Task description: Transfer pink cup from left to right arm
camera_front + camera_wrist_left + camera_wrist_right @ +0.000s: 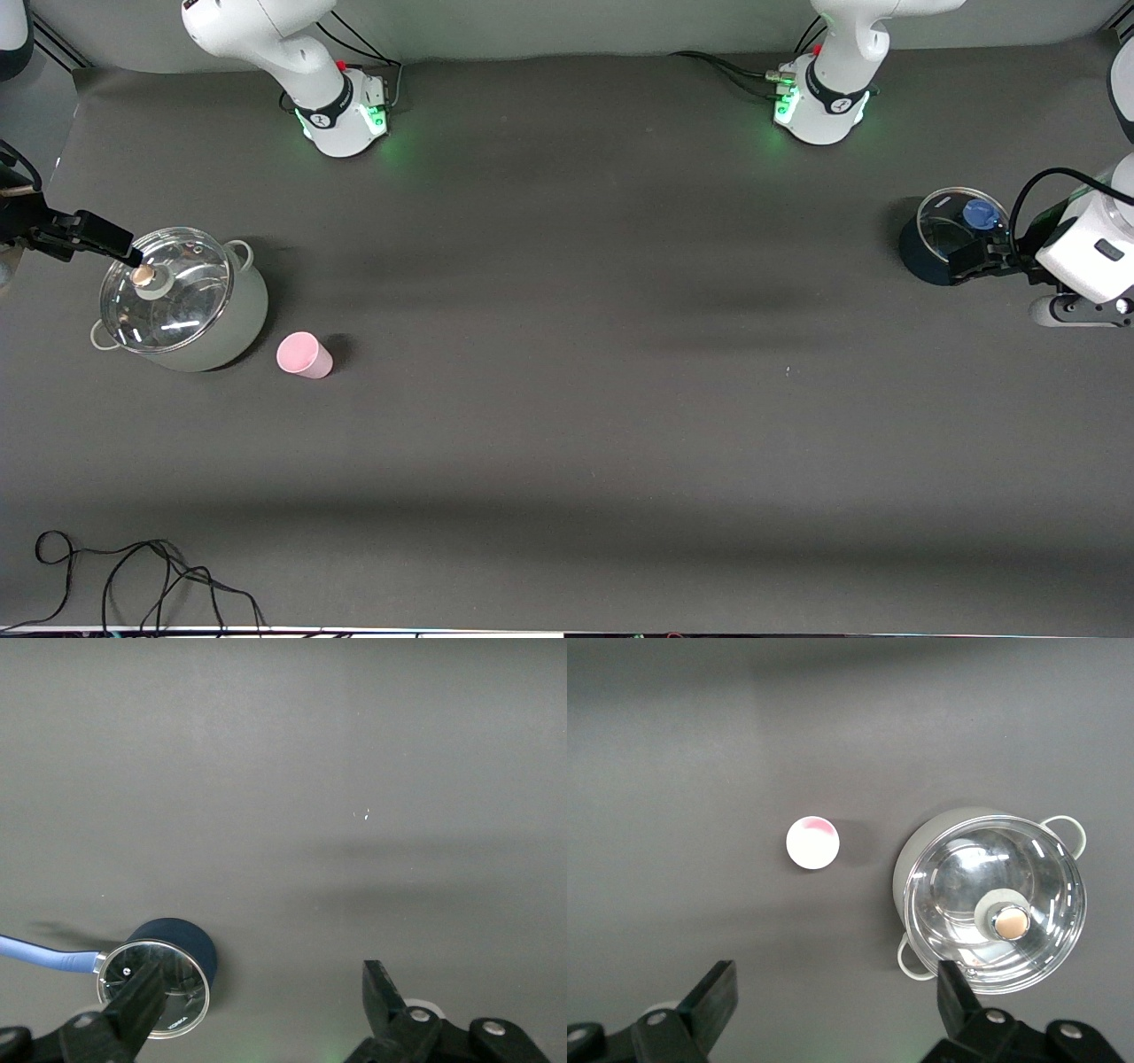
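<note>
Pink cup (304, 355) stood on the table at lower left of the front view, beside the grey pot (217, 328), well apart from both pincers, right gripper (124, 251) spread wide and empty over the table between cup and pot, left gripper (970, 260) likewise wide and empty at right edge high beside the dark blue pot (921, 252).

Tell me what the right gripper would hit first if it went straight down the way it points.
Probably bare table: the right gripper, fingers open, points down between the pink cup and the grey pot, though one finger may catch the pot's rim.

Left hand (257, 1010) & right hand (837, 1010) both open (empty), arms raised.
</note>
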